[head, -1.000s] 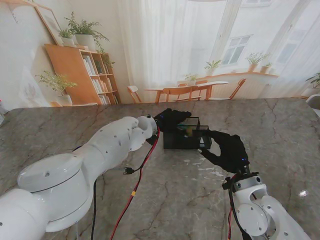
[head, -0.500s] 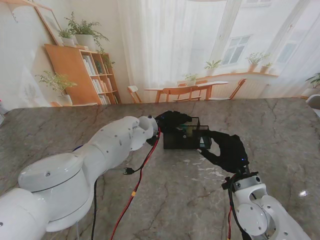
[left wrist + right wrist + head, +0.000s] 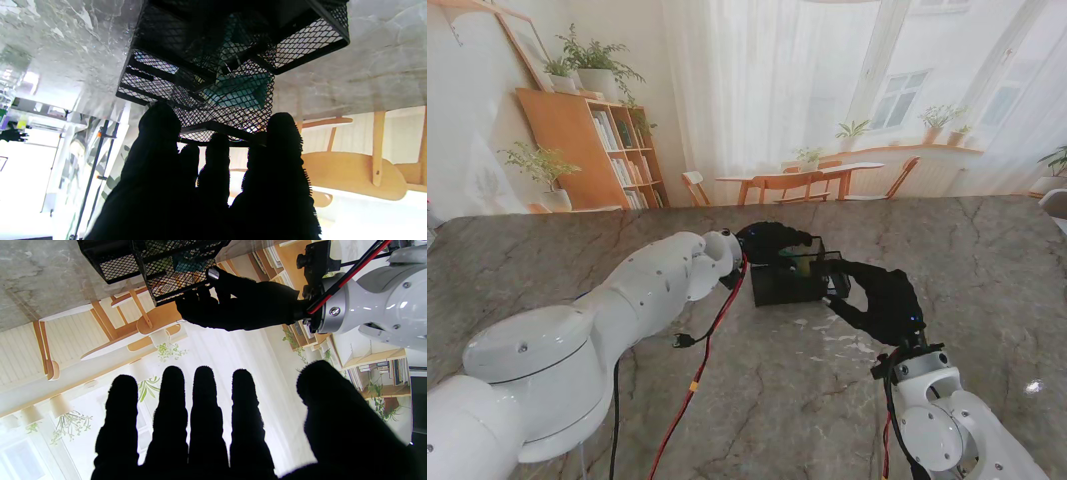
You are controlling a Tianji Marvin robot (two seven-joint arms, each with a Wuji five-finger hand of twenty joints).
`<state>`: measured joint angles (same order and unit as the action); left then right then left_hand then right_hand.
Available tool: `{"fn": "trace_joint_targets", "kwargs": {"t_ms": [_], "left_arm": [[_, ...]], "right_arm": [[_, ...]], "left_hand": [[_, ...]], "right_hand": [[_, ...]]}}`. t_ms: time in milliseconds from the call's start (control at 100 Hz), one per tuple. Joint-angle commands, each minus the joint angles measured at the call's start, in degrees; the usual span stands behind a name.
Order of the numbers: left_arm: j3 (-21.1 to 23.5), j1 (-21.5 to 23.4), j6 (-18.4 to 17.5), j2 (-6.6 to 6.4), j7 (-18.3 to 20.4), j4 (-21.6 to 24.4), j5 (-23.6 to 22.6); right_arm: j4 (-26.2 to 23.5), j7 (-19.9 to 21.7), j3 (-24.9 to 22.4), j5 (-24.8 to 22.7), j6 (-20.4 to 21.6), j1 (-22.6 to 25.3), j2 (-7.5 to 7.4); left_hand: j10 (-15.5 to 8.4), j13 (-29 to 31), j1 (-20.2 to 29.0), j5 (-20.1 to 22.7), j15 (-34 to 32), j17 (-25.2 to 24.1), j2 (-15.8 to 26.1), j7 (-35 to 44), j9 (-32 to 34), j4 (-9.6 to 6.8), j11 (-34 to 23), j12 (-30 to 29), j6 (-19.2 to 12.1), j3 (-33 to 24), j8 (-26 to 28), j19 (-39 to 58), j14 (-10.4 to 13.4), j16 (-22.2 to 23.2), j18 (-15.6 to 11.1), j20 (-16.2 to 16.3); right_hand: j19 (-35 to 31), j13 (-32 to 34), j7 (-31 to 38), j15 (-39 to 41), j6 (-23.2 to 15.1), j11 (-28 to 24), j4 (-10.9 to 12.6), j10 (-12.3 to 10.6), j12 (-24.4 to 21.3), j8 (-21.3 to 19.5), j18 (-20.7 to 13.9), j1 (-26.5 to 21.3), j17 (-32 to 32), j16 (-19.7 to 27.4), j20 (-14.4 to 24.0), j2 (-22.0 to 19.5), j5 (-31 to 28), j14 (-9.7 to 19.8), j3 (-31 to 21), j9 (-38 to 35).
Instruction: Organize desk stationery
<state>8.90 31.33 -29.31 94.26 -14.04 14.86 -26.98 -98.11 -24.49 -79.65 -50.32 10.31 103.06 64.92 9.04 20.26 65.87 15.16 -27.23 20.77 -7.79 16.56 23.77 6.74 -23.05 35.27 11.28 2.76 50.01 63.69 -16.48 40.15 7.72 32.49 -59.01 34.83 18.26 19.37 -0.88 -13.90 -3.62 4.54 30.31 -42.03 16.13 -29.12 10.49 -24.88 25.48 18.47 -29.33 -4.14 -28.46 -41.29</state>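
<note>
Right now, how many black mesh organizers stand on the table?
1: the black mesh organizer stands mid-table, between the left hand and the right hand. Nothing suggests another.

Mesh organizer (image 3: 792,278): one, black, just beyond the left fingertips.
Teal item (image 3: 238,91) inside the organizer: one, past the left fingertips; its kind is not clear.
Gloved hands: two, left hand (image 3: 770,241) and right hand (image 3: 884,301).
Marble table (image 3: 987,260): one.
</note>
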Motion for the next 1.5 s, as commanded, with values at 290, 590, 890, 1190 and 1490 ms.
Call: {"fn": "trace_joint_targets", "kwargs": {"t_ms": [290,590,890,1190,1490], "left_arm": [[-2.7,1.7,-2.0,-0.88,-0.9,-0.3,-2.3],[-3.9,1.6,-4.2,-2.78,-3.7,-0.3,-4.1],[-7.0,0.8,-7.1,-5.41,-7.2,-0.1,-7.2],[-9.8,-0.1,-8.3,-7.72,-11.5,0.0,-10.0],[-12.9,-0.8,-8.9,-9.78,-15.7,0.1,-12.5]], "right_arm": [[0.1,1.0,0.2,1.5,-0.8,-0.1,0.13],[0.3,1.3,0.4,2.1,-0.9,-0.4,0.19],[0.2,0.8,0.4,2.3,-0.5,-0.4,0.29],[0.2,0.4,0.5,2.6,-0.1,-0.3,0.40],[0.0,-0.4,0.3,2.7,0.1,0.0,0.54]], "left_hand": [[-1.6,12.3,8.1,4.5,-15.0,4.7,-7.1,15.6,4.6,-2.66,-6.3,11.4,-3.8,-9.1,3.6,5.8,9.0,8.3,-8.8,2.5],[-6.5,22.0,8.1,14.0,-10.6,10.6,-11.6,35.3,21.6,-0.14,5.8,19.4,-9.2,-19.0,-7.4,4.2,10.6,9.0,-10.6,1.5],[-7.1,24.4,8.1,14.9,-8.8,11.6,-12.5,37.3,24.1,-0.31,6.3,18.8,-10.4,-18.5,-9.6,2.3,11.6,8.4,-11.5,1.8],[-7.2,24.8,8.1,15.0,-7.6,11.6,-12.4,37.5,24.4,-0.36,6.6,19.1,-10.7,-18.0,-10.1,0.7,12.1,8.8,-12.2,2.8],[-7.3,24.9,8.1,15.1,-7.1,11.7,-12.6,37.5,24.4,-0.44,6.7,19.2,-10.7,-18.0,-10.0,0.1,12.1,9.1,-12.3,3.5]], "right_hand": [[-0.1,0.3,0.4,-0.7,-0.1,-0.1,1.7,0.3,0.9,-1.2,0.9,0.9,-0.4,-0.7,1.3,-2.4,-1.1,-0.2,1.7,-0.6],[-0.1,0.2,0.5,-0.8,0.0,0.0,1.7,0.4,0.9,-1.2,0.8,0.8,-0.4,-0.7,1.4,-2.9,-1.3,-0.2,2.0,-0.6],[0.0,0.4,0.5,-0.8,-0.1,0.0,1.7,0.5,1.0,-1.2,0.8,0.8,-0.5,-0.8,1.4,-3.4,-1.5,-0.2,2.2,-0.7],[0.0,0.4,0.6,-0.9,-0.1,0.0,1.7,0.5,1.0,-1.2,0.8,0.8,-0.4,-0.8,1.5,-3.7,-1.7,-0.3,2.5,-0.9],[0.0,0.5,0.7,-0.9,-0.2,0.0,1.8,0.5,1.0,-1.2,0.8,0.7,-0.3,-0.8,1.5,-3.8,-1.7,-0.3,2.6,-0.9]]}}
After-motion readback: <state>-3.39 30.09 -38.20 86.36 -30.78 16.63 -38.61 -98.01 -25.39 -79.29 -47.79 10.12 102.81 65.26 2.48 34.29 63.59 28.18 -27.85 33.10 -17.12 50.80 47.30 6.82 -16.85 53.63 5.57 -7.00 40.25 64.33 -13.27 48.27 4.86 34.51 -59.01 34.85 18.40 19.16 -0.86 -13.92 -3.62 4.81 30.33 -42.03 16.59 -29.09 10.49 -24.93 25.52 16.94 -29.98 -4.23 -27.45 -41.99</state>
